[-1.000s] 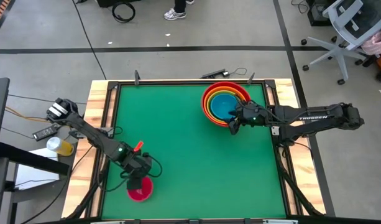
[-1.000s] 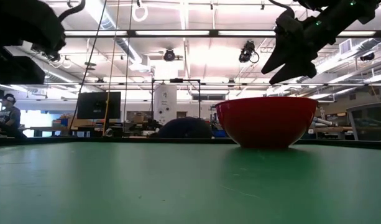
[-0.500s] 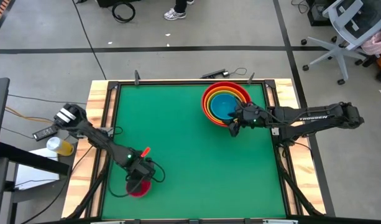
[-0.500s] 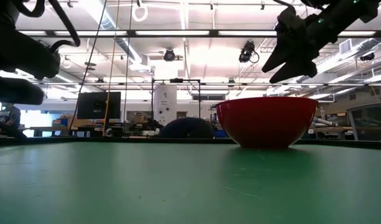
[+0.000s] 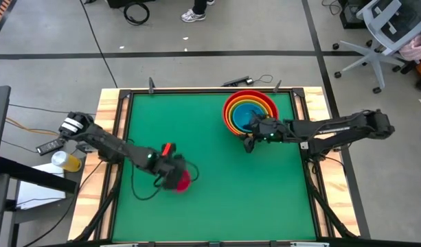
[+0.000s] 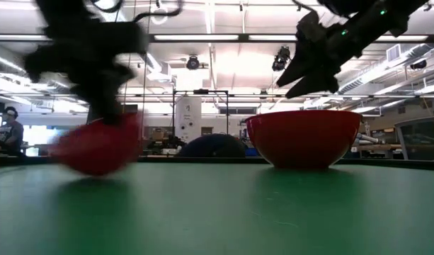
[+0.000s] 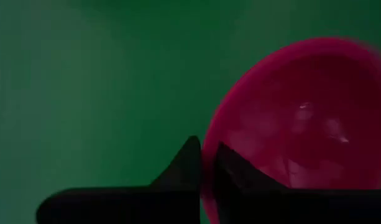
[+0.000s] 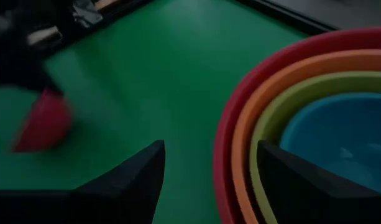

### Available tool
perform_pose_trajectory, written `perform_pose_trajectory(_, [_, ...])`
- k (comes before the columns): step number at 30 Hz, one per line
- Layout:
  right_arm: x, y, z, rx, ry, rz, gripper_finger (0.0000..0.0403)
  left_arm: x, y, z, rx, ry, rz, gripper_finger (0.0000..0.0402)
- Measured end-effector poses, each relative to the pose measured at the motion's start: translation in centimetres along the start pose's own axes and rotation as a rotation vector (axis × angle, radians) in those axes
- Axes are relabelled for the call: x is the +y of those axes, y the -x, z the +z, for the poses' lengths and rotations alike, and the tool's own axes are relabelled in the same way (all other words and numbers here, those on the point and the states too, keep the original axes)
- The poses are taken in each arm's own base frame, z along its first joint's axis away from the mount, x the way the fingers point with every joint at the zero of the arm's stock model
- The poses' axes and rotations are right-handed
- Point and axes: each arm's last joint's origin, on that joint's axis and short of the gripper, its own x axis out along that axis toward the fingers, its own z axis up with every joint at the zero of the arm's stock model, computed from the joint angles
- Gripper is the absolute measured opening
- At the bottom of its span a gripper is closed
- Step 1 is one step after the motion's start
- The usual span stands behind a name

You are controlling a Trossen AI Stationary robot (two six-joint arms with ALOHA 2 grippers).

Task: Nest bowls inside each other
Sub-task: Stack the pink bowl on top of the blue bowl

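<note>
A small magenta bowl (image 5: 183, 180) is in the left half of the green table, with my left gripper (image 5: 173, 174) shut on it. In the low view the bowl (image 6: 96, 147) shows blurred and tipped, close to the table top. A stack of nested bowls (image 5: 249, 110), red outermost, then orange, green and blue, rests on its base at the far right. My right gripper (image 5: 249, 142) hangs open above the stack's near rim, its fingers (image 8: 125, 180) clear of the red bowl's rim (image 8: 224, 149). My left gripper pinches the magenta bowl's rim (image 7: 208, 144), one finger inside the bowl (image 7: 235, 171) and one outside (image 7: 187, 163). The fingers slant down from the table's left. The bowl hangs tipped on its side; whether its underside touches the table I cannot tell.
Wooden rails (image 5: 107, 130) frame the green mat (image 5: 196, 130), with broad free green between the magenta bowl and the stack. A yellow bottle (image 5: 67, 162) and cables lie outside the left rail. An office chair (image 5: 382, 34) stands beyond the far right corner.
My left gripper has shut on the magenta bowl's rim at the near left, rolled its wrist, and swept toward the table's middle, right and a little far. The bowl went with it and has tipped from flat onto its side. My right gripper shifted slightly left and nearer, staying open.
</note>
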Motion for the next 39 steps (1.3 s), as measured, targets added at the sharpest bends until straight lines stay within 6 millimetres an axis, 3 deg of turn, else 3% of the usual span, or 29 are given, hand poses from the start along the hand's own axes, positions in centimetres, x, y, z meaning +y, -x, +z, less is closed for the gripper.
perform_pose_trajectory(6, [0.7, -2.6, -0.4, -0.025, 0.07, 0.019, 0.0256, 2.9, 1.5, 4.4, -0.246, 0.045, 0.372, 0.0018])
perform_pose_trajectory(13, [2.7, -3.2, 0.3, -0.24, 0.272, -0.023, 0.0256, 6.2, 1.3, 7.6, -0.424, 0.139, 0.439, 0.0018])
perform_pose_trajectory(18, [4.4, -1.7, 1.4, -0.463, 0.338, -0.159, 0.0256, 8.8, 1.0, 8.4, -0.467, 0.224, 0.489, 0.0018])
perform_pose_trajectory(23, [5.2, -1.1, 1.9, -0.521, 0.358, -0.058, 0.0256, 10.9, 0.6, 8.7, -0.488, 0.295, 0.522, 0.0018])
perform_pose_trajectory(32, [4.4, -3.2, 1.2, -0.466, 0.389, -0.126, 0.0256, 12.2, 0.5, 9.7, -0.604, 0.345, 0.438, 0.0018])
perform_pose_trajectory(39, [3.4, -4.6, 0.4, -0.43, 0.354, -0.333, 0.0238, 12.0, -0.6, 10.2, -0.631, 0.312, 0.369, 0.0018])
